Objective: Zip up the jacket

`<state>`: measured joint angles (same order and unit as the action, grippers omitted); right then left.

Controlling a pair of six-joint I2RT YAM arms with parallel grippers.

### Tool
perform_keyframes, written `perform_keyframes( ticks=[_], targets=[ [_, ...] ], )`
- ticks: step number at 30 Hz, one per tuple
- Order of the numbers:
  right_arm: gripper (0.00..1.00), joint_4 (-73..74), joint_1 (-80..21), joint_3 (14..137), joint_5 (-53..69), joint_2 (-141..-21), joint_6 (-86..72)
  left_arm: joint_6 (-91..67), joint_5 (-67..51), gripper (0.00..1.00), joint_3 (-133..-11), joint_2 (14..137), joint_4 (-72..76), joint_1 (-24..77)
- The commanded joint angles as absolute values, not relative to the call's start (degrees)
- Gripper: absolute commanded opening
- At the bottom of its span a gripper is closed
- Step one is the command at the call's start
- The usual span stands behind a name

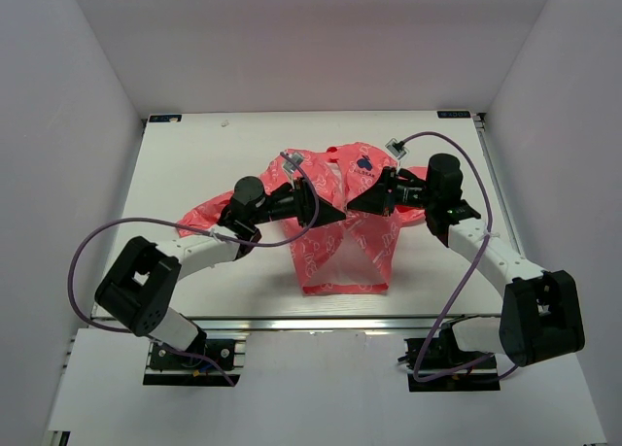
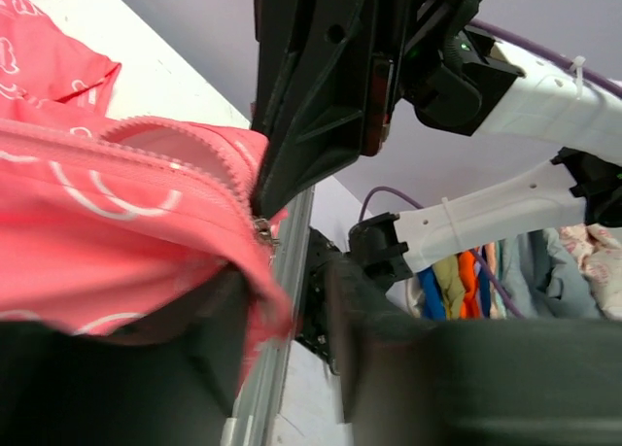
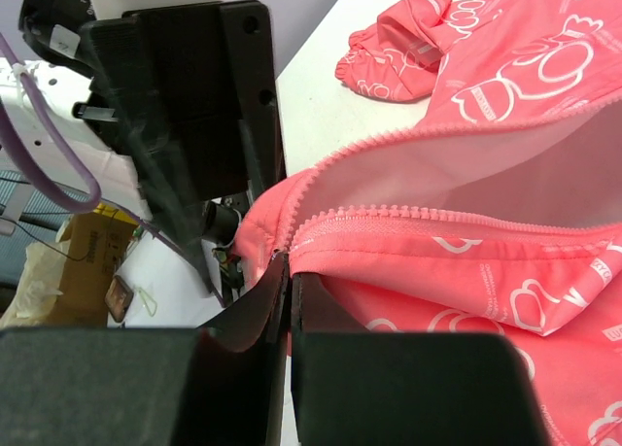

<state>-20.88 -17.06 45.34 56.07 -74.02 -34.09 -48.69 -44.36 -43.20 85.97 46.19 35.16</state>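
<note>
The coral-pink jacket [image 1: 342, 257] with white print lies mid-table, its dark blue emblem [image 1: 364, 161] facing up, and its front is lifted between both grippers. My right gripper [image 1: 356, 205] is shut on the zipper's end, where the toothed edges [image 3: 408, 218] meet at the fingertips [image 3: 289, 271]. My left gripper [image 1: 337, 216] faces it closely. In the left wrist view its fingers [image 2: 379, 339] stand apart, and the jacket's edge [image 2: 107, 223] drapes over one. The small metal slider [image 2: 262, 230] hangs just beyond them, under the right gripper's black body [image 2: 321, 86].
A sleeve [image 1: 206, 216] lies out to the left under the left arm. Purple cables [image 1: 92, 247] loop from both arms. The aluminium rail [image 1: 292, 322] runs along the white table's [image 1: 194, 154] near edge. White walls close in the sides and back.
</note>
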Motion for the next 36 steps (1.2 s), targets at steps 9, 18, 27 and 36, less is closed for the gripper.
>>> perform_keyframes(
  ticks=[9, 18, 27, 36],
  targets=[
    [0.00, -23.12, -17.58, 46.23, 56.25, -72.07, -34.28, -54.58, -47.29, 0.03, -42.89, 88.77, 57.31, 34.63],
    [0.00, -24.52, -17.58, 47.11, 48.80, -70.49, -37.52, -47.84, -46.23, 0.00, -43.24, 87.46, 44.85, 34.63],
    [0.00, -27.16, -17.49, 50.62, 47.73, -73.65, -41.31, -29.53, -39.55, 0.00, -46.50, 81.22, 17.58, 37.71],
    [0.22, -20.39, -17.49, 48.96, 50.01, -72.43, -37.53, -32.25, -36.65, 0.00, -45.35, 79.54, 22.13, 37.71]
  ],
)
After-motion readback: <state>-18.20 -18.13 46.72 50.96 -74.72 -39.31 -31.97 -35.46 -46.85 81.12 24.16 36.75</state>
